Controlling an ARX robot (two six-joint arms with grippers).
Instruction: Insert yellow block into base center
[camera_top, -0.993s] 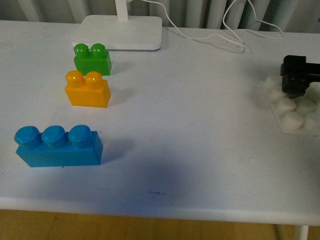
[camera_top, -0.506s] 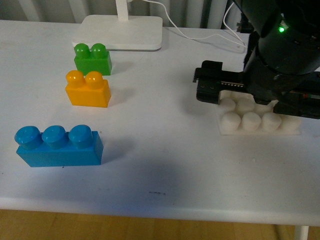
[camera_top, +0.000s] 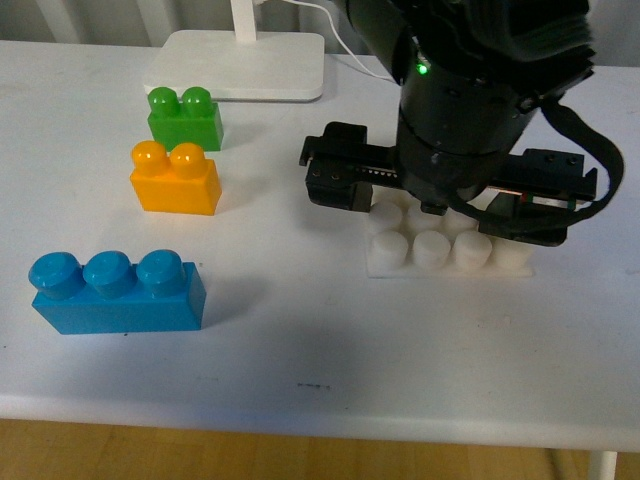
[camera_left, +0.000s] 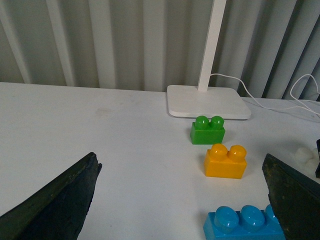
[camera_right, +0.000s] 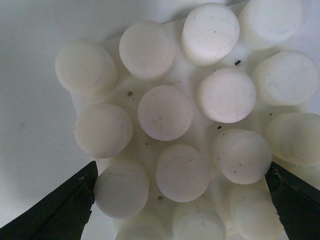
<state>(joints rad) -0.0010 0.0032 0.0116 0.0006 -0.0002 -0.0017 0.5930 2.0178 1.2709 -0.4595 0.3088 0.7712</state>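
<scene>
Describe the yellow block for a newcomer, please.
Find the white lamp foot at the far left. Three blocks run from it toward the robot. The yellow block is the middle one, between the green block and the longer blue block.

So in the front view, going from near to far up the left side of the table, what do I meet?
blue brick → yellow block → green brick → lamp base
</scene>
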